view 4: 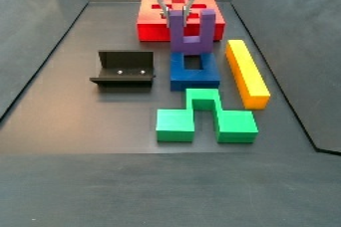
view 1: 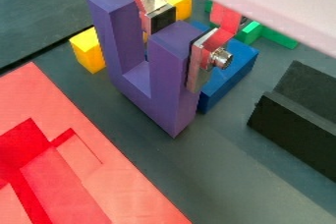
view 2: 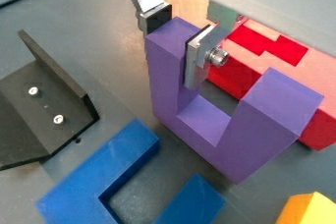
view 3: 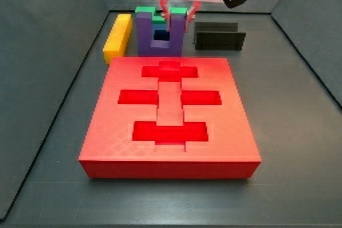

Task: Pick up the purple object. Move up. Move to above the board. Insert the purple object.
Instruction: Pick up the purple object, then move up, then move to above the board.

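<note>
Purple object (view 4: 186,32): matte U-shaped block, prongs up, one prong clamped between the silver plates of the gripper (view 4: 177,15); in a wrist view (view 1: 153,66) underside looks clear of the grey floor, though contact cannot be settled.

Left to right in a side view:
- Fixture (view 4: 123,70): dark L-shaped bracket on base plate, standing on the floor well left of the other pieces.
- Green block (view 4: 204,117): flat on the floor, nearest the camera, just in front of the blue piece.
- Blue block (view 4: 192,70): U-shaped, flat on the floor, directly below and just in front of the purple object.
- Board (view 4: 147,18): large red slab at the rear, behind the purple object, partly hidden by it.
- Yellow bar (view 4: 245,71): long, lying lengthwise along the right of the blue piece, close beside it.

Jaws: narrowed to the width of one purple prong, pads pressed on both its faces, seen in both wrist views; finger (view 2: 201,53) flat against the prong side.

Board in the opposite side view (view 3: 167,112): fills the foreground, deeper red cross and bar recesses uncovered; purple object (view 3: 160,35) beyond its far edge, not over it.
</note>
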